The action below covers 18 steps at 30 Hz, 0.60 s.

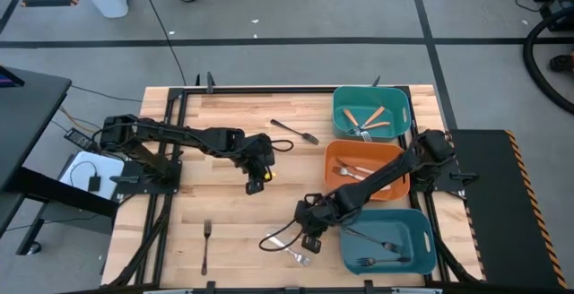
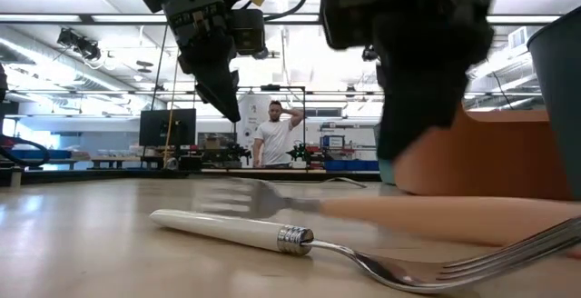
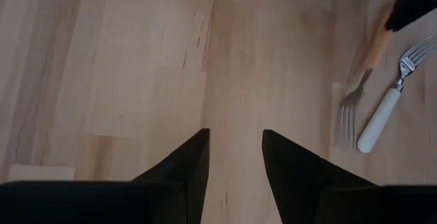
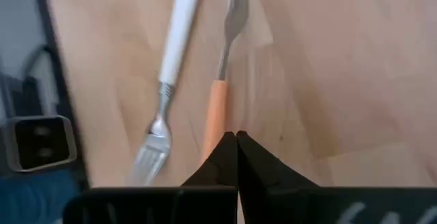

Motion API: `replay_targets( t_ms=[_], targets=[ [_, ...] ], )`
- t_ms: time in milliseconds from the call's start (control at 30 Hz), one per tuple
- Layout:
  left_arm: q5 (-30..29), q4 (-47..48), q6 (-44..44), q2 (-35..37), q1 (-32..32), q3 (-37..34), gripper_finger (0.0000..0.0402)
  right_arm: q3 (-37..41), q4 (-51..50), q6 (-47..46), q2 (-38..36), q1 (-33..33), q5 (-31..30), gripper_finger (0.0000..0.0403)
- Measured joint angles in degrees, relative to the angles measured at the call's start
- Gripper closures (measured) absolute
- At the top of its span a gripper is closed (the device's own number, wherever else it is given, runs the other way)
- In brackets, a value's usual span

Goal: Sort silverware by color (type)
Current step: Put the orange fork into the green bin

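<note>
An orange-handled metal fork (image 4: 220, 101) lies on the wooden counter (image 1: 224, 204) beside a white-handled metal fork (image 4: 174, 53), near the teal plastic bin (image 1: 387, 238). The right gripper (image 4: 236, 145) sits with its fingers pressed together on the orange handle's end. The left gripper (image 3: 235, 157) hovers mid-counter, fingers parted and empty.

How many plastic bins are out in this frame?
3, all down the right side of the high view: a teal bin at the top, an orange bin in the middle and a second teal bin at the bottom. None appears hidden.
</note>
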<state>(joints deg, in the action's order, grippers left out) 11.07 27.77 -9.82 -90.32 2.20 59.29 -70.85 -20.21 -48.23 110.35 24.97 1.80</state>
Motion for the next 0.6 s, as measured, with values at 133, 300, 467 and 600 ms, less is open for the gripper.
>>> replay_targets(
  t_ms=[133, 300, 467, 600],
  targets=[
    [-0.04, 0.12, 0.1, 0.0, 0.09, 0.0, 0.0259, 0.0, -1.5, 0.0, -4.52, -0.04, -2.89, 0.0403],
    [-0.39, 0.34, 0.56, 0.0, 0.7, 0.0, 0.0259, -0.22, -1.37, 0.88, -7.83, -0.87, -5.07, 0.0398],
    [-0.42, 0.55, 0.61, 0.0, 1.59, 0.0, 0.0259, -0.31, 3.37, 2.53, -6.09, -1.06, -0.5, 0.0365],
    [-0.46, 0.91, 0.61, 0.0, 2.26, 0.0, 0.0259, -0.28, 5.41, 3.43, -3.25, 0.07, 2.37, 0.0331]
  ],
)
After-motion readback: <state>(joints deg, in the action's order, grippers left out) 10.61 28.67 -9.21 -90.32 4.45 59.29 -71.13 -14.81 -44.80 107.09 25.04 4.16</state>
